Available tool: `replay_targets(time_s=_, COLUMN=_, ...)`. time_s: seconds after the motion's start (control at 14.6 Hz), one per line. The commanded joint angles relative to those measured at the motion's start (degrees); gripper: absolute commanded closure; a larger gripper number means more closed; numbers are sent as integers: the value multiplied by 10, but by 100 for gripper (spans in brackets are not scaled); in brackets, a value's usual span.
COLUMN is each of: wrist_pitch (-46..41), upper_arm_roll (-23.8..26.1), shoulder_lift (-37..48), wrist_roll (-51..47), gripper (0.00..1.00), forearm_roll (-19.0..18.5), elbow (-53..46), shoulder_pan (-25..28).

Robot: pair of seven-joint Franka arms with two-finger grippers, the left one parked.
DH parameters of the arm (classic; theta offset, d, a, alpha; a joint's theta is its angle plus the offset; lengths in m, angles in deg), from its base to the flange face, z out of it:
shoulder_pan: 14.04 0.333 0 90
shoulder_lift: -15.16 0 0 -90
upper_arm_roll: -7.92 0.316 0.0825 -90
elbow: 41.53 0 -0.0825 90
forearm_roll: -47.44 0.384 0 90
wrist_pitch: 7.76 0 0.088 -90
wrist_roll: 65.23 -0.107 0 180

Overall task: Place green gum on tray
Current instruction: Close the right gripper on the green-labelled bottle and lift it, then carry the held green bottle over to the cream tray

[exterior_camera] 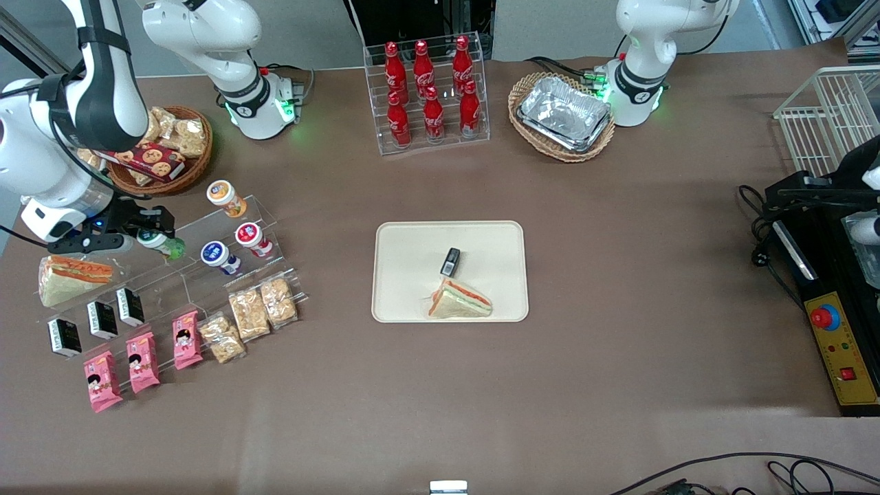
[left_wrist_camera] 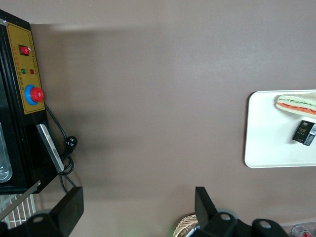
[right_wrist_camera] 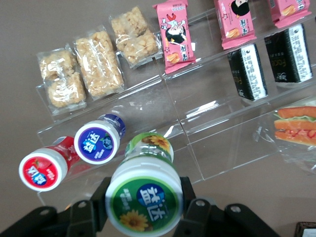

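The green gum (right_wrist_camera: pixel 144 192), a small green bottle with a green-rimmed white lid, is gripped between the black fingers (right_wrist_camera: pixel 101 197) of my gripper (right_wrist_camera: pixel 143 198), which is shut on its lid end. In the front view the gripper (exterior_camera: pixel 157 232) holds the green gum (exterior_camera: pixel 165 244) over the clear stepped shelf (exterior_camera: pixel 206 275) at the working arm's end of the table. The cream tray (exterior_camera: pixel 405 275) lies at the table's middle, apart from the gripper. It carries a sandwich (exterior_camera: pixel 459 300) and a small black pack (exterior_camera: pixel 450 261). The tray (left_wrist_camera: pixel 266 133) also shows in the left wrist view.
On the shelf stand an orange-lidded bottle (exterior_camera: pixel 225 197), a red-lidded one (exterior_camera: pixel 251 238) and a blue-lidded one (exterior_camera: pixel 218 256), with snack packs nearer the camera. A cola rack (exterior_camera: pixel 430 93) and a wicker basket of foil trays (exterior_camera: pixel 562 113) stand farther back.
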Motion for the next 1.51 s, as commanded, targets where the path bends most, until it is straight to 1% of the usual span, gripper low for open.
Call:
replay_targets(time_s=0.0, wrist_pitch=-97, upper_arm_roll=0, shoulder_lift=-13, wrist_roll=11, gripper=63, forearm_roll=-8, elbow=-93, shoulder_pan=-2)
replay_targets(time_s=0.21, wrist_pitch=-198, upper_arm_roll=1, shoulder_lift=-38, wrist_roll=11, gripper=63, forearm_roll=-8, elbow=-191, shoulder_pan=2)
replay_targets(time_s=0.48, wrist_pitch=-313, upper_arm_roll=8, shoulder_lift=-75, wrist_roll=3, gripper=63, forearm_roll=2, elbow=-323, shoulder_pan=5)
replay_targets(time_s=0.69, wrist_pitch=-358, upper_arm_roll=8, shoulder_lift=-81, wrist_roll=-36, gripper=62, forearm_roll=32, elbow=-367, shoulder_pan=39)
replay_targets(time_s=0.82, wrist_pitch=-362, upper_arm_roll=8, shoulder_lift=-82, wrist_roll=-78, gripper=61, forearm_roll=55, elbow=-372, shoulder_pan=59)
replay_targets(time_s=0.96, wrist_pitch=-362, upper_arm_roll=8, shoulder_lift=-81, wrist_roll=-133, gripper=61, forearm_roll=71, elbow=-372, shoulder_pan=91)
replay_targets(time_s=1.1, wrist_pitch=-361, upper_arm_roll=8, shoulder_lift=-82, wrist_roll=-233, gripper=60, forearm_roll=84, elbow=-372, shoulder_pan=146)
replay_targets(time_s=1.24, wrist_pitch=-354, upper_arm_roll=7, shoulder_lift=-93, wrist_roll=-334, gripper=56, forearm_roll=83, elbow=-364, shoulder_pan=216)
replay_targets(time_s=1.31, wrist_pitch=-347, upper_arm_roll=7, shoulder_lift=-103, wrist_roll=-376, gripper=54, forearm_roll=84, elbow=-361, shoulder_pan=242)
replay_targets(time_s=1.44, wrist_pitch=-310, upper_arm_roll=8, shoulder_lift=-121, wrist_roll=-435, gripper=55, forearm_roll=84, elbow=-347, shoulder_pan=289)
